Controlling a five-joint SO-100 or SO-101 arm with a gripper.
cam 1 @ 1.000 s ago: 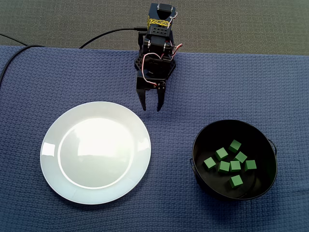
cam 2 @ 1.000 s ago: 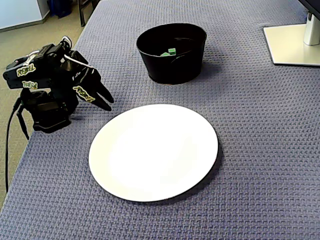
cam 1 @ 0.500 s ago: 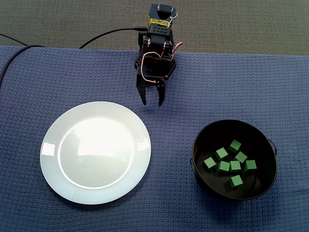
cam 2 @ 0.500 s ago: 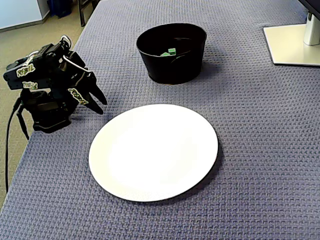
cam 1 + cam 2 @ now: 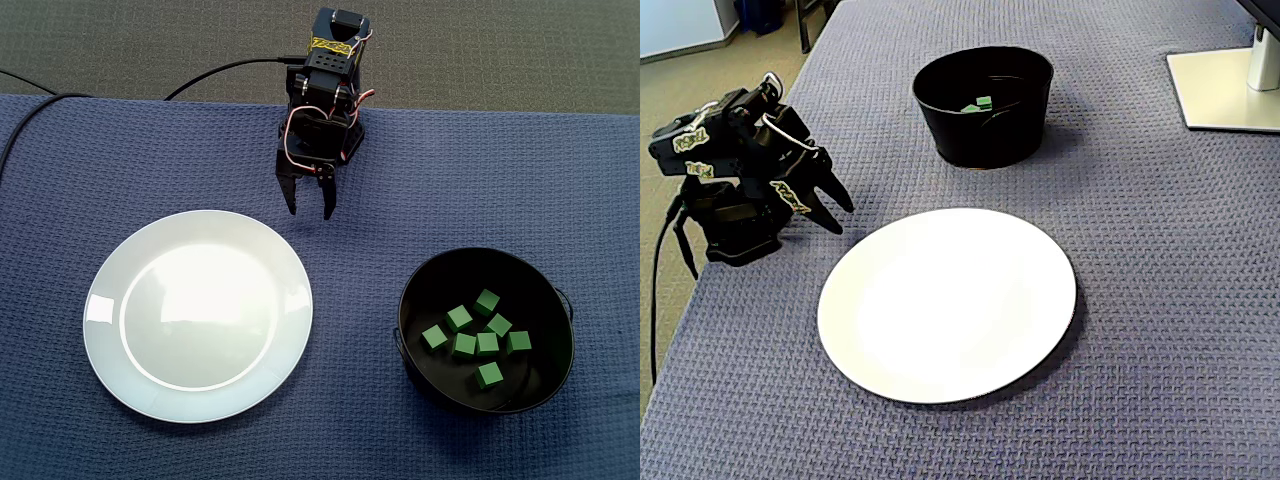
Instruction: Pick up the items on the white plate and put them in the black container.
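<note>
1. The jaws of the gripper [image 5: 310, 213] stand apart with nothing between them. The two dark, pointed fingers hang just above the cloth.
2. Hard to make out: in the side-on fixed view the gripper [image 5: 840, 218] shows as a black wedge against the black arm, but its tips show apart.
3. The green cubes [image 5: 487, 343] lie well away from the jaws, down and to the right in the top-down fixed view. There are eight small matte blocks, all on the floor of the black container [image 5: 545, 375].
4. From the side, the container [image 5: 985, 125] wall hides nearly all of them and only a sliver of green [image 5: 983, 102] clears the rim.
5. The white plate [image 5: 198, 315] is round and glossy with glare across it, and its rim lies just beyond the fingertips.
6. The blue cloth [image 5: 500, 180] is waffle-woven. A pale flat stand base [image 5: 1225, 90] is cut off at the frame edge.
</note>
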